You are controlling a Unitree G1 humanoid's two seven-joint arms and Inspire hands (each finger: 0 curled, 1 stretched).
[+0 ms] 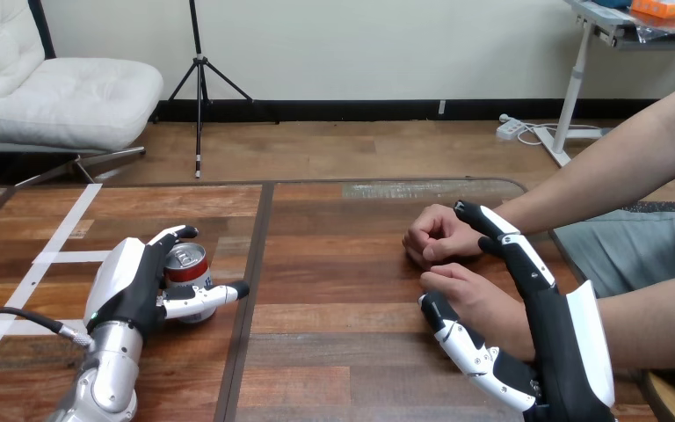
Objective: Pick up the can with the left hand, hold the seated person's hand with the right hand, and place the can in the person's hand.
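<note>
The right hand (559, 347) comes in at the near right edge of the wooden table (343, 325), open around the person's nearer hand (473, 297): its thumb lies along the near side of that fist, and its almost straight fingers reach along the far side of the wrist without curling round it. Further left and a little farther off, the left hand (132, 283) is still open round the can (185, 262), fingers over its far side and thumb across its near side. The can stands upright on the table, beside strips of white tape (61, 257). Beyond the right hand's fingertips, the person's farther hand (435, 237) rests as a fist on the table.
</note>
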